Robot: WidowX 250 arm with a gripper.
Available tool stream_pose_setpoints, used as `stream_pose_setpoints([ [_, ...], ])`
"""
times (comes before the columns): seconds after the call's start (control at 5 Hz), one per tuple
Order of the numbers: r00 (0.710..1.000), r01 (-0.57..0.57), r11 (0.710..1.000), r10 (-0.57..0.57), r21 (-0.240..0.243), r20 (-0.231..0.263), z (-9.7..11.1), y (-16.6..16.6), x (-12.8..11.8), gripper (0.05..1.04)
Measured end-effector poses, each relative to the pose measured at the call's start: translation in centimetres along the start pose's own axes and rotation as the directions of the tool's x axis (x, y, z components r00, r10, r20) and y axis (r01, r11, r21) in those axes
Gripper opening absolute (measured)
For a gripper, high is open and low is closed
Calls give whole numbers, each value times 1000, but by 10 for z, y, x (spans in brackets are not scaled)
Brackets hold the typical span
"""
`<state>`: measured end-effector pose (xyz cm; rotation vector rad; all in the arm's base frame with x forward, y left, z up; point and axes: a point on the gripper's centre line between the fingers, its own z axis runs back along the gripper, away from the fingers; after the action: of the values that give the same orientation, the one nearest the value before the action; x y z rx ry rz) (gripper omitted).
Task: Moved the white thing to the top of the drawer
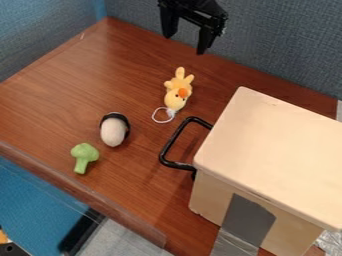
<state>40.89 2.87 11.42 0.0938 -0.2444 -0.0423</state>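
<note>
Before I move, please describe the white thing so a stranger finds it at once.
Find the beige box and its black handle. Left of the handle, the white thing lies between a yellow toy and green broccoli. It alone is egg-shaped, with a black edge.

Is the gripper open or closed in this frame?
Open: the gripper hangs over the table's far side with its two fingers apart and nothing between them.
</note>
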Motion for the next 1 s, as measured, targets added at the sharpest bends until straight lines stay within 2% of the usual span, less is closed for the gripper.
stream_pose_setpoints([
  [0.2, 999, 3, 1000, -3, -4, -36, -12, -2, -7, 1001],
  [0.4, 995, 2, 1000, -1, 3, -105, -29, -1, -53, 1001],
  [0.6, 996, -3, 1000, 5, 18, -86, -22, 11, -82, 1001],
  [0.8, 997, -19, 1000, 20, 11, -71, -20, 18, -115, 1001],
  [1.0, 995, -28, 999, 31, 31, -97, -28, 21, -131, 1001],
])
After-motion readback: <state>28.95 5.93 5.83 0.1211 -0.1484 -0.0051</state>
